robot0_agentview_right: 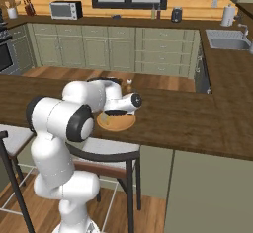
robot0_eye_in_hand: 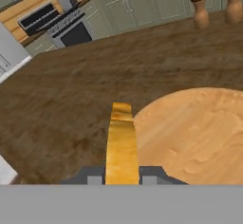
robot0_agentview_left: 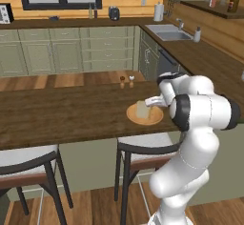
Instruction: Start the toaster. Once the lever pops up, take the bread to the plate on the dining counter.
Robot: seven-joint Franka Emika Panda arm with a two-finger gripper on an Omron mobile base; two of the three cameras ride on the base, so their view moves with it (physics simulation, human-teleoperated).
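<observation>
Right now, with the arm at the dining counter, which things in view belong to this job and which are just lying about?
Part of the job:
- bread, held on edge in the gripper, over the plate
- plate
- dining counter

Just lying about:
- two shakers on the counter's far edge
- stools
- sink
- paper towel roll
- microwave

The arm (robot0_agentview_left: 190, 148) is glossy white, built of fat rounded segments like stacked capsules. Black bands ring its joints, widest at the big elbow drum. Thin seam lines cross the shells. The slimmer white wrist ends in a dark cap.
</observation>
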